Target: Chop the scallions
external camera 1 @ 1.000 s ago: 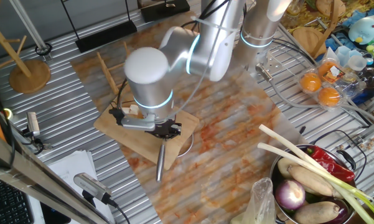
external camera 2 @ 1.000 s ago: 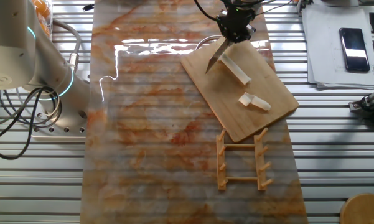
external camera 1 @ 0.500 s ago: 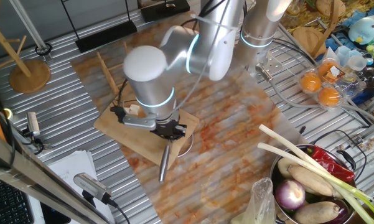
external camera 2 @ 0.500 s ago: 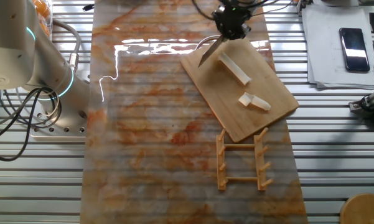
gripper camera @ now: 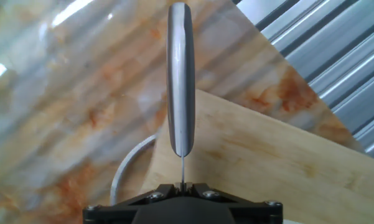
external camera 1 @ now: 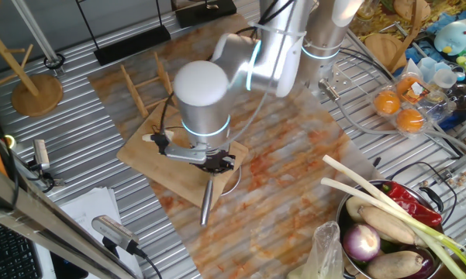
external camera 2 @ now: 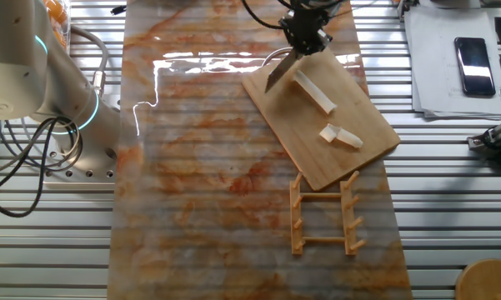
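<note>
Gripper (external camera 2: 307, 39) is clamped on a knife (external camera 2: 279, 71), its handle angled past the cutting board (external camera 2: 350, 146) edge. The scallions (external camera 2: 315, 90) lie just beside the blade: 1 long stick, 1 short chunk (external camera 2: 340, 135) farther off. Square the blade across the stick before pressing down.

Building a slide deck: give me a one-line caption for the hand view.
Gripper holds a knife edge-on above the corner of the cutting board.
</note>
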Robot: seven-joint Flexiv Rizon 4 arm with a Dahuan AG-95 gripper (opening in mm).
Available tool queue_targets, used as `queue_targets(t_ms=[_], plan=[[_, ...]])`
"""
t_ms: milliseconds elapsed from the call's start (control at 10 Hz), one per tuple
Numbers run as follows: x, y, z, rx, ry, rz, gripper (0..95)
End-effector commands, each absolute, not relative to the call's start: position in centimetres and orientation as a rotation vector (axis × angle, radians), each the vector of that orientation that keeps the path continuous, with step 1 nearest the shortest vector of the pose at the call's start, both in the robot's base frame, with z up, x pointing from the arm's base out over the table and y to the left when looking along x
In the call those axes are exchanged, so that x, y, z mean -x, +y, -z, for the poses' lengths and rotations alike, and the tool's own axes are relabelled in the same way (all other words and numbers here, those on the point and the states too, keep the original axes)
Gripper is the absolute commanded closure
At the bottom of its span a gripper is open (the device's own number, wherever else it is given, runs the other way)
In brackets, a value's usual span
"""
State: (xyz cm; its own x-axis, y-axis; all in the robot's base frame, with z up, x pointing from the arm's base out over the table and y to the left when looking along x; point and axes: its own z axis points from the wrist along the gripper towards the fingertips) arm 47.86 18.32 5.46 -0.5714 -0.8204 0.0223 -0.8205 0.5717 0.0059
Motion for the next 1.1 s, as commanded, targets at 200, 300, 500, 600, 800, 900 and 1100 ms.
queue_targets(t_ms=[200, 300, 500, 600, 800, 900, 1100], plan=[[-48.7, 17.4, -5.5, -1.472, -2.748, 0.003, 95.0], [-49.0, 17.3, -5.6, -1.482, -2.742, 0.001, 95.0], [-49.4, 17.1, -5.9, -1.51, -2.717, -0.006, 95.0], [-49.7, 17.0, -6.0, -1.515, -2.707, -0.022, 95.0], [-50.1, 16.9, -6.3, -1.48, -2.724, 0.028, 95.0], [-50.3, 17.1, -7.5, -1.394, -2.756, 0.081, 95.0], [-50.8, 16.9, -9.7, -1.321, -2.821, 0.06, 95.0]])
